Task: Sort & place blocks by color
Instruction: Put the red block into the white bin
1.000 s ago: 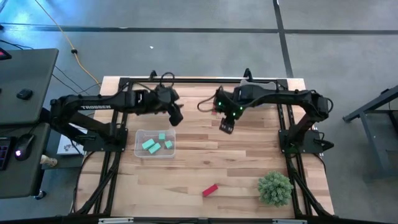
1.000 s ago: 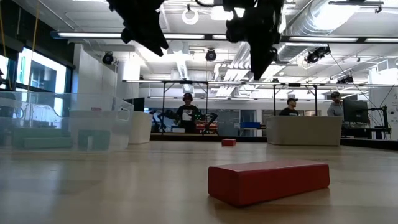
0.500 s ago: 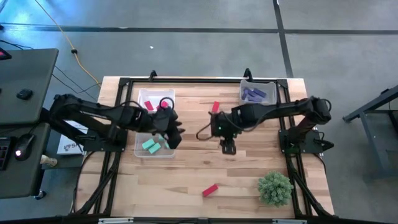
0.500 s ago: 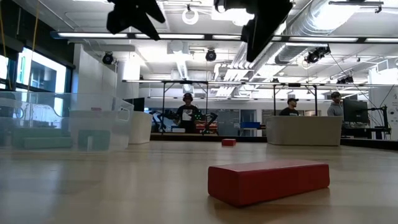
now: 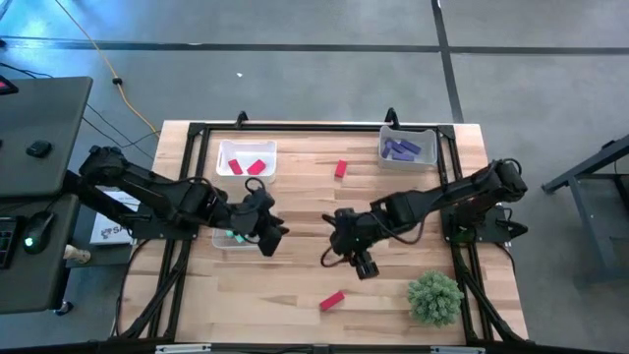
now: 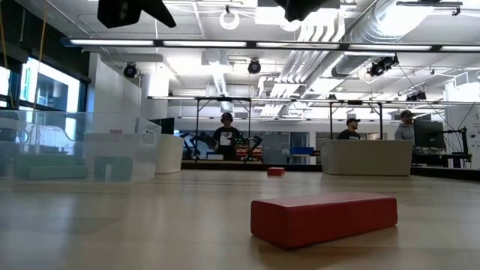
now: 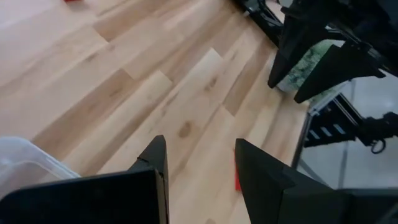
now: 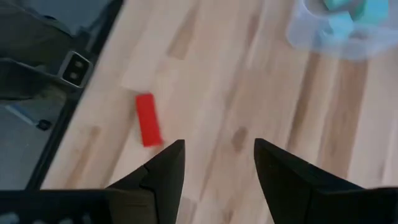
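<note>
Red bar (image 5: pixel 332 300) on the counter (image 5: pixel 393 295): rigid, light. Grip across its narrow sides. Right gripper (image 5: pixel 365 267) and left gripper (image 5: pixel 273 239): fingers apart, empty.

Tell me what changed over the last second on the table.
Both arms swung from the far edge toward the near side. The left gripper now hangs beside the bin of green blocks; the right gripper is mid-table, nearer the red block. Both are open and empty; nothing was picked up or dropped. Blocks, bins and the plant ball stayed put.
</note>
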Robot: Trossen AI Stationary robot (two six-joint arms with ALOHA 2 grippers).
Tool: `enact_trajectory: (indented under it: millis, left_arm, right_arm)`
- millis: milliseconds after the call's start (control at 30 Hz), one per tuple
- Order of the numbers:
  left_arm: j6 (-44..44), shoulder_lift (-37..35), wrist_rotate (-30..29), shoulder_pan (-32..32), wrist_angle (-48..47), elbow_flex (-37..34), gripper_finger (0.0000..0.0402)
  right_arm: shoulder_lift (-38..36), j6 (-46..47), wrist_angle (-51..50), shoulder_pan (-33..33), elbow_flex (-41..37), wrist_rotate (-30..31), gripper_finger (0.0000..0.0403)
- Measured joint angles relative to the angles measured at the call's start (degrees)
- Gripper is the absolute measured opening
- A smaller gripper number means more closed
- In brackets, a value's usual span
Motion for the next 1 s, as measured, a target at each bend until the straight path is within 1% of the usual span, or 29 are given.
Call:
enact_trajectory:
  millis: [233,467,800,1000]
  left_arm:
    - [-1.56,0.02,-0.03,-2.21,0.32,0.0,0.0102]
    - [-4.15,0.02,0.17,-3.96,0.69,0.0,0.0102]
    - [-4.06,0.02,0.36,-6.27,0.43,0.0,0.0102]
    - [-4.04,0.02,0.83,-7.22,0.2,0.0,0.0102]
  right_arm:
    - [1.09,-0.82,5.51,3.74,0.02,1.09,0.0181]
    - [4.31,0.69,9.7,6.46,0.0,1.18,0.0181]
    - [9.63,4.41,11.67,8.86,0.0,1.55,0.0181]
    - [13.06,4.62,11.79,10.28,0.0,1.67,0.0181]
